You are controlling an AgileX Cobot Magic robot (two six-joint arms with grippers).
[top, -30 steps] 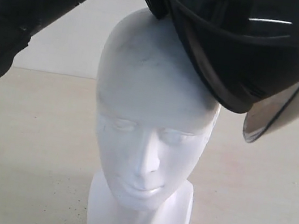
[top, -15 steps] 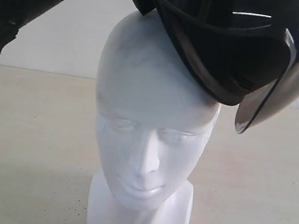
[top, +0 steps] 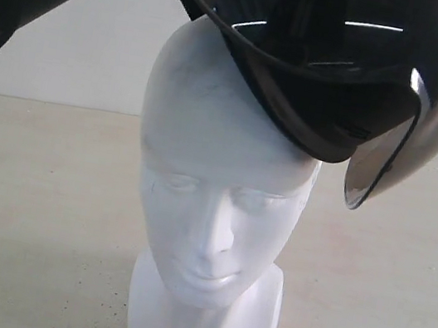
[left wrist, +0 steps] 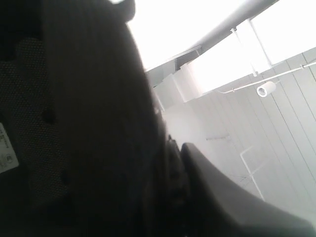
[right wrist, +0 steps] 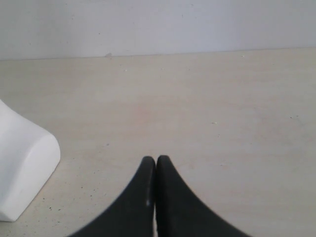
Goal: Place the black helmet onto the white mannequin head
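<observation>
The black helmet (top: 329, 56) hangs tilted at the upper right of the frame. Its lower rim touches the crown of the white mannequin head (top: 216, 180), and the visor (top: 389, 150) drops off to the right, an angle meant, I'd say, to hook it over the crown. The left gripper (left wrist: 168, 197) clamps the helmet's edge. The right gripper (right wrist: 156, 168) is pinched closed and empty, low over the table (right wrist: 222, 98).

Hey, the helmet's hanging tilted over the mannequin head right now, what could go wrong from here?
The black helmet hangs tilted, off toward one side of the white mannequin head; lowered like this, its rim may catch on the crown instead of sliding over.
Nothing visibly braces the head's neck base, so a sideways push from the helmet might tip it.
The visor juts below the shell and could snag.
</observation>
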